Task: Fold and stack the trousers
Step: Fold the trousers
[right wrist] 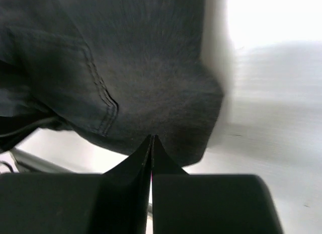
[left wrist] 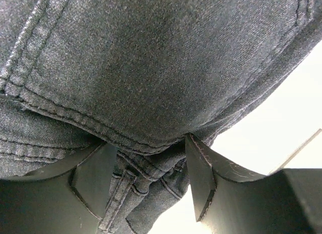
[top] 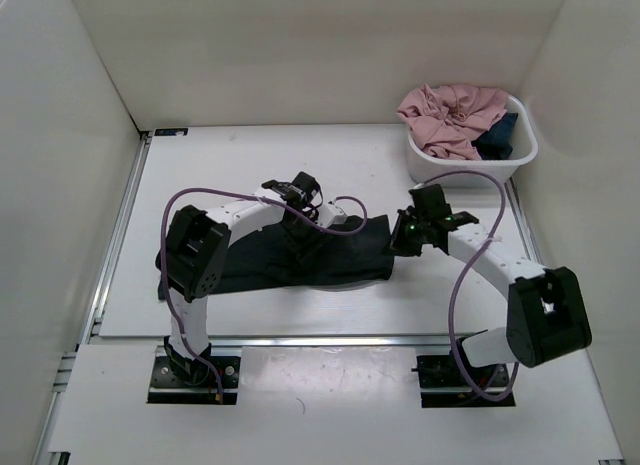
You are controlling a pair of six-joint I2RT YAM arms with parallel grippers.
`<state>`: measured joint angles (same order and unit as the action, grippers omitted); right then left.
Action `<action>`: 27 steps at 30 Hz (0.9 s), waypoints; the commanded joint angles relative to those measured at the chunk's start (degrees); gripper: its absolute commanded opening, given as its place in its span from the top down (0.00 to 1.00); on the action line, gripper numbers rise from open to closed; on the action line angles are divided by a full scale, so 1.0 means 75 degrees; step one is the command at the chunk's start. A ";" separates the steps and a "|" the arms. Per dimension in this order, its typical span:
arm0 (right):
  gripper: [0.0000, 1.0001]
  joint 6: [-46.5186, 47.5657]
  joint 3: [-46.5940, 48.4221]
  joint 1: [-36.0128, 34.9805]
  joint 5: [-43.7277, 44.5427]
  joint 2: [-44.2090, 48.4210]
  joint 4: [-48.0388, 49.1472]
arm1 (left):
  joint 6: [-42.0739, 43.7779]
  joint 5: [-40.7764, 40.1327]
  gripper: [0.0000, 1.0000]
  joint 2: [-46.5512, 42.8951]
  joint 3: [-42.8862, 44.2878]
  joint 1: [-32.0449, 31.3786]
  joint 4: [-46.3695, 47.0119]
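Note:
The black trousers [top: 300,263] lie lengthwise across the middle of the table, folded into a long band. My left gripper [top: 298,220] is down on their upper middle. In the left wrist view its jaws [left wrist: 149,143] stand apart, astride a bunched seam of the dark fabric [left wrist: 151,68], with white table showing between them. My right gripper [top: 402,239] is at the trousers' right end. In the right wrist view its fingers [right wrist: 152,139] are pressed together above the cloth's edge [right wrist: 151,83], which lies on the table.
A white tub [top: 525,150] stands at the back right, holding a pink garment [top: 450,115] and a small dark blue garment [top: 497,137]. White walls enclose the table on three sides. Purple cables loop over both arms.

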<state>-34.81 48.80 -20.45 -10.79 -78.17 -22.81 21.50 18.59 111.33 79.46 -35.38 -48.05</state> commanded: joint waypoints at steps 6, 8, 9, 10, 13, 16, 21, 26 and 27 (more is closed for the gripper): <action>1.00 -0.0293 -0.1126 -0.0309 -0.0333 -0.0710 0.0158 | 0.0040 -0.0369 0.32 0.0121 0.0257 0.0006 0.0126; 1.00 -0.0293 -0.1314 -0.0193 -0.0051 -0.0885 0.0158 | 0.0040 -0.0521 0.31 0.0121 0.0187 0.0006 0.0126; 1.00 -0.0188 -0.1384 -0.0041 -0.0050 -0.1037 0.0228 | 0.0040 -0.0522 0.31 0.0121 0.0186 0.0006 0.0126; 1.00 -0.0060 -0.1385 -0.0039 -0.0050 -0.1038 0.0229 | 0.0040 -0.0603 0.31 0.0121 0.0186 0.0006 0.0126; 1.00 0.0338 -0.1071 0.0054 -0.0050 -0.1120 -0.0040 | 0.0040 -0.0673 0.31 0.0051 0.0186 0.0006 0.0126; 1.00 0.0714 -0.0660 0.0054 -0.0050 -0.0770 -0.0637 | 0.0110 -0.0674 0.31 -0.0019 0.0186 0.0006 0.0056; 0.58 0.1558 0.0207 0.0300 -0.0238 0.0215 -0.1388 | 0.0110 -0.0674 0.26 -0.0183 0.0525 0.0006 -0.0015; 0.01 0.1817 0.0653 0.0558 -0.0589 -0.0401 -0.1026 | 0.0262 -0.0604 0.25 -0.0348 0.0679 0.0006 -0.0085; 0.01 0.1817 0.0770 0.0558 -0.0670 -0.0637 -0.0921 | 0.0263 -0.0604 0.25 -0.0348 0.0760 0.0006 -0.0166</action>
<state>-24.12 52.38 -16.56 -13.69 -78.39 -29.89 22.17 15.33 111.77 82.41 -35.48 -49.52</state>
